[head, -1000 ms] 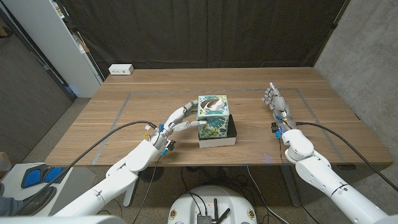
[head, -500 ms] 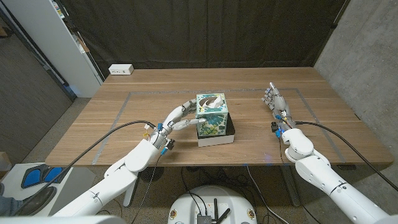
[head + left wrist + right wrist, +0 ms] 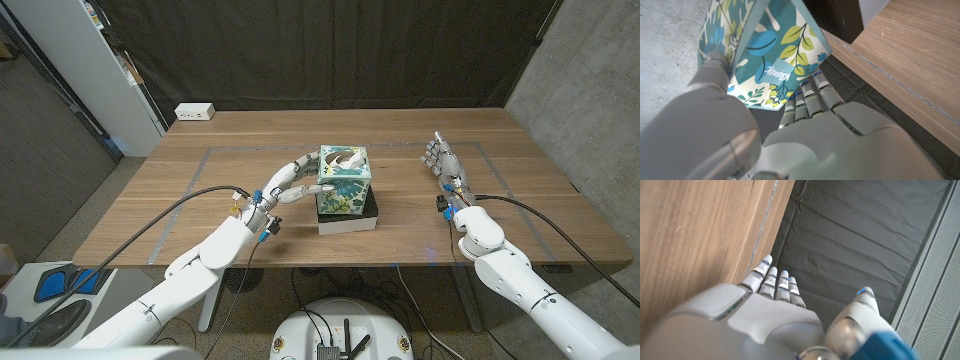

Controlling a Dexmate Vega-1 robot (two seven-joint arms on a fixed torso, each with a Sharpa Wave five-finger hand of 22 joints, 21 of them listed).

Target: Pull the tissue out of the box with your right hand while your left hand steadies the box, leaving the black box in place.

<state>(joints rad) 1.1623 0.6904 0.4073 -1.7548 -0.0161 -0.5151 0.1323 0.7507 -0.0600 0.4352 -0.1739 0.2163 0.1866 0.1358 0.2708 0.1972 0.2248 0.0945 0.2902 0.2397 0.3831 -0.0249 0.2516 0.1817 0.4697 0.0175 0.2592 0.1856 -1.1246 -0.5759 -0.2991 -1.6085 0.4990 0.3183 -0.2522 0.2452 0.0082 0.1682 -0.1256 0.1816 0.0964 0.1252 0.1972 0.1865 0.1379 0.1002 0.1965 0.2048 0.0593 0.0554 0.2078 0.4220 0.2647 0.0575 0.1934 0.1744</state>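
Since a second ago the left hand (image 3: pixel 285 187) has moved up together with the tissue box (image 3: pixel 343 178), and the box now sits tilted, its left side raised slightly off the black box (image 3: pixel 362 212) beneath it. As earlier, its fingers press against the left face of the floral carton, at about the same height on it. In the left wrist view the hand (image 3: pixel 805 135) lies close under the tissue box (image 3: pixel 770 55), thumb along one patterned side and fingers beneath another, so it appears to be gripping the carton, though how firmly is hard to judge from this angle.

White tissue (image 3: pixel 345 157) shows at the oval opening on top of the box. Both boxes stand near the middle of the wooden counter (image 3: pixel 200 200), inside a faint taped outline.

Well apart to the right, the right hand (image 3: pixel 442 163) has not moved. It holds nothing, with its fingers straight and close together, pointing away from the robot. The right wrist view shows that hand (image 3: pixel 765 305) with fingers extended beside the counter's (image 3: pixel 695 230) edge, a dark curtain (image 3: pixel 850 235) behind.

At the far left corner of the counter sits a white power strip (image 3: pixel 194 112).
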